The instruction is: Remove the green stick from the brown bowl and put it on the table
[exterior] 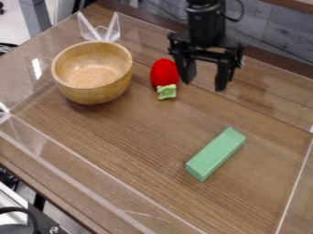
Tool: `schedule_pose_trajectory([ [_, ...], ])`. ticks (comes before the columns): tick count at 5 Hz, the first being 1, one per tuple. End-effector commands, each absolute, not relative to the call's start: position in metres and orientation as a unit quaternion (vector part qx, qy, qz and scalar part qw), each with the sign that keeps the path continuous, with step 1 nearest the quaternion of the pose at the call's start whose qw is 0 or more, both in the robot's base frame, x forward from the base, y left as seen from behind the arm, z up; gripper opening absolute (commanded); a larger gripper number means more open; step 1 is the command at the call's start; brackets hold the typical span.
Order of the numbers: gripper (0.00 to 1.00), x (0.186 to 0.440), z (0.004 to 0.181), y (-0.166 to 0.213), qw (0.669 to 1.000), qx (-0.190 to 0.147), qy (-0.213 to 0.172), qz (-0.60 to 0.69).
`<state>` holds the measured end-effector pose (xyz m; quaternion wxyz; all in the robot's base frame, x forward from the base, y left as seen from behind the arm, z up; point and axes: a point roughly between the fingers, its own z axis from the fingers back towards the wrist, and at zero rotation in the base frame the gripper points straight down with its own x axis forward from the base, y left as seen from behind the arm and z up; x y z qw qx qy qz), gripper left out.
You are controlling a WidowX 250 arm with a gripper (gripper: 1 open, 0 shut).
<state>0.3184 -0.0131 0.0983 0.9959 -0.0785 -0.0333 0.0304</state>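
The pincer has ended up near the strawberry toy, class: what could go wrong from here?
The open pincer hangs right beside the red strawberry toy; a small sideways drift might knock it. Pushed further, the toy could roll toward the brown bowl. The green stick already lies on the table, so any further grab could needlessly disturb it.

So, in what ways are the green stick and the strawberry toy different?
The green stick is a long flat block, while the strawberry toy is rounded. The stick is pale green all over; the toy is red with a small green part. The stick is also longer than the toy. Both lie on the table, outside the bowl.
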Motion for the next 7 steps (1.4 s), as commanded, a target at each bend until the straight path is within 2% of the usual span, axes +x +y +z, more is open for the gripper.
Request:
schedule_pose_trajectory([
  [1, 1.00, 0.322, 0.118, -0.005, 0.994, -0.074, -0.067, 0.044],
  [2, 1.00, 0.314, 0.107, 0.001, 0.996, -0.074, -0.051, -0.004],
  [4, 1.00, 0.298, 0.095, 0.007, 0.997, -0.072, -0.032, -0.026],
  [6, 1.00, 0.287, 0.090, 0.013, 0.997, -0.068, -0.022, 0.008],
  [7, 1.00, 0.283, 0.082, 0.022, 0.998, -0.066, -0.014, -0.003],
])
